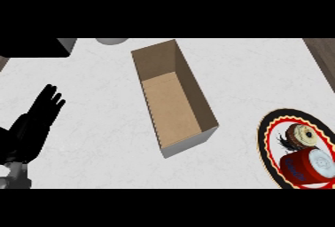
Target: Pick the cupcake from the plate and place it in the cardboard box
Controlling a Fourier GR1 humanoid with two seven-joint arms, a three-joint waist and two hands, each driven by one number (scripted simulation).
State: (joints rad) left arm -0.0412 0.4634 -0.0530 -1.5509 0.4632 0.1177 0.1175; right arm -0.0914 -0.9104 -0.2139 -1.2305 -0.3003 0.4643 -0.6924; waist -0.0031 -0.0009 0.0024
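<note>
The left robot hand (pixel 40 116) rests at the left edge, fingers straight and spread, holding nothing. The cardboard box (pixel 175 98) lies open mid-worktop (pixel 85 146). The cupcake (pixel 303 136) sits on the plate (pixel 265 137) at near right, beside a red container (pixel 304 166).

The white marbled counter (pixel 91 146) carries an open cardboard box (pixel 173 99) at centre. A plate (pixel 267 150) rests at four o'clock, cut by the edge. At twelve o'clock sits a pale round object (pixel 112 41), perhaps a bowl.
</note>
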